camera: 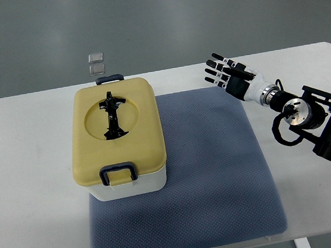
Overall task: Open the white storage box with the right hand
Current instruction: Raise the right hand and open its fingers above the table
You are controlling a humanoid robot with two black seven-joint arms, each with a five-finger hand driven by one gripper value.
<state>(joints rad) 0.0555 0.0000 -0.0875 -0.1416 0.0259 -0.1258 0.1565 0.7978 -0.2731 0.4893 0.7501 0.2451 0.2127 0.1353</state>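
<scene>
On blue mat (pixel 217 172): storage box (pixel 118 137); right hand (pixel 229 74) apart.

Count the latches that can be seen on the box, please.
2. One latch is at the near edge of the lid, one latch at the far edge. The sides of the box could hide more.

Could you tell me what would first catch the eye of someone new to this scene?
Most striking is the storage box, white with a closed yellow lid, on the left part of the blue mat. To its right, the right hand hovers over the white table, fingers spread, clear of the box.
</scene>
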